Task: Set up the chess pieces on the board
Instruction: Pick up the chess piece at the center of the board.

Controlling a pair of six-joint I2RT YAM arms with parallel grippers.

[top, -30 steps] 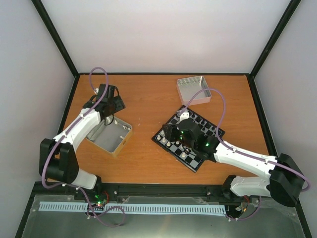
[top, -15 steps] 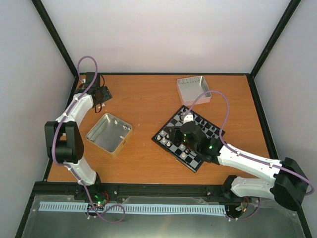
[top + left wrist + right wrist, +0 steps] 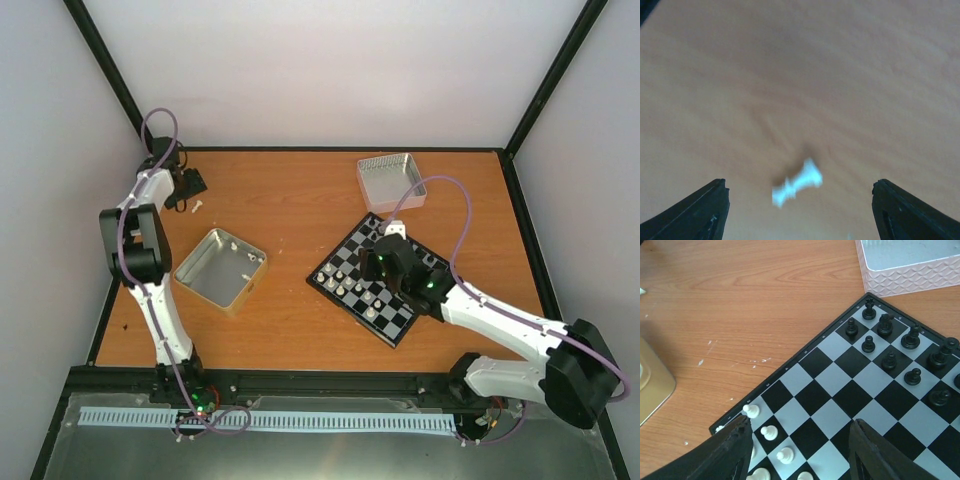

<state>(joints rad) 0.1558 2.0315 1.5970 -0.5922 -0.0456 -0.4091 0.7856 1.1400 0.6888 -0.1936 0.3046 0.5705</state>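
Note:
The board (image 3: 351,252) lies tilted at centre right, with black chessmen on its far side and cream-white chess pieces (image 3: 344,288) along its near-left edge. In the right wrist view, white pawns (image 3: 769,432) stand in a row on the board (image 3: 835,390). My right gripper (image 3: 376,265) (image 3: 800,426) hovers open above the middle squares, holding nothing. One white piece (image 3: 197,205) (image 3: 797,182) lies on its side on the bare table at the far left. My left gripper (image 3: 187,184) (image 3: 800,189) is open just over it, a finger on each side and clear of it.
A silver metal tray (image 3: 220,270) with a few white bits inside sits left of centre. A pale ribbed tray (image 3: 390,182) (image 3: 905,260) stands beyond the board's far corner. The black frame post and wall are close behind the left gripper.
My left arm has swung from over the silver tray out to the far-left corner and its jaws have widened. My right gripper has shifted a little right and back over the board.

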